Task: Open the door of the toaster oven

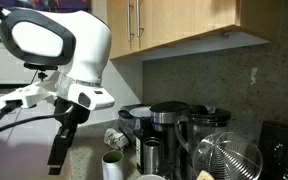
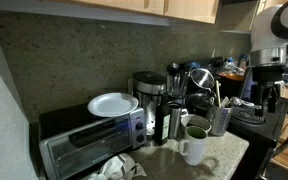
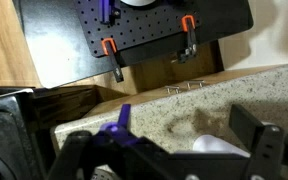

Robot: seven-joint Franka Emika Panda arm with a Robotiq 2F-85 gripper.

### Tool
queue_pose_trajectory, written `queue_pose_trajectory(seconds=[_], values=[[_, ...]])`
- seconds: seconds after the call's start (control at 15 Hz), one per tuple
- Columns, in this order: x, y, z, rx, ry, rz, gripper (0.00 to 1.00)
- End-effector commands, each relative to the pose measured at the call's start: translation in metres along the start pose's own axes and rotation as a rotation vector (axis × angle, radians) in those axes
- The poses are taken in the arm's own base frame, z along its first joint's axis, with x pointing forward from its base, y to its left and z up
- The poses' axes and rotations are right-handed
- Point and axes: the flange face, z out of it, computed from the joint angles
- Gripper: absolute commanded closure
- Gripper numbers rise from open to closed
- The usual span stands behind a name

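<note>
The toaster oven [image 2: 89, 140] stands at the near left of the counter in an exterior view, with a white plate [image 2: 112, 104] on top. Its door [image 2: 84, 148] is a dark glass front panel with silvery trim, and it is closed. In an exterior view the oven [image 1: 134, 120] shows small, behind the coffee maker. My gripper [image 2: 273, 100] hangs at the far end of the counter, well away from the oven. It also shows in an exterior view [image 1: 58, 158]. In the wrist view the gripper [image 3: 169, 152] is open and empty above the granite counter.
A black-and-steel coffee maker [image 2: 150, 100] stands beside the oven. White mugs [image 2: 194, 146] and a steel cup [image 1: 151, 155] sit on the counter. A wire strainer [image 1: 229, 158] and a black appliance with knobs [image 1: 284, 148] are near. A white mug [image 3: 219, 148] stands to the side of my jaws.
</note>
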Motion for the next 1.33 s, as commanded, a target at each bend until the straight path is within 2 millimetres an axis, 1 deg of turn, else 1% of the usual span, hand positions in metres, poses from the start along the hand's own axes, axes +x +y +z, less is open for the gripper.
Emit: queue_pose_trajectory(seconds=[0.0, 0.6, 0.67, 0.8, 0.87, 1.0, 1.27], values=[[0.0, 0.0, -0.001, 0.0, -0.001, 0.0, 0.0], [0.0, 0.0, -0.001, 0.0, -0.001, 0.0, 0.0], [0.003, -0.009, 0.006, -0.012, -0.002, -0.008, 0.0], [0.009, -0.038, 0.02, -0.002, -0.016, -0.033, 0.0], [0.011, -0.058, 0.028, 0.008, -0.017, -0.045, 0.0], [0.015, -0.104, 0.045, 0.014, 0.006, -0.06, 0.0], [0.025, -0.203, 0.077, 0.017, 0.126, -0.046, 0.0]])
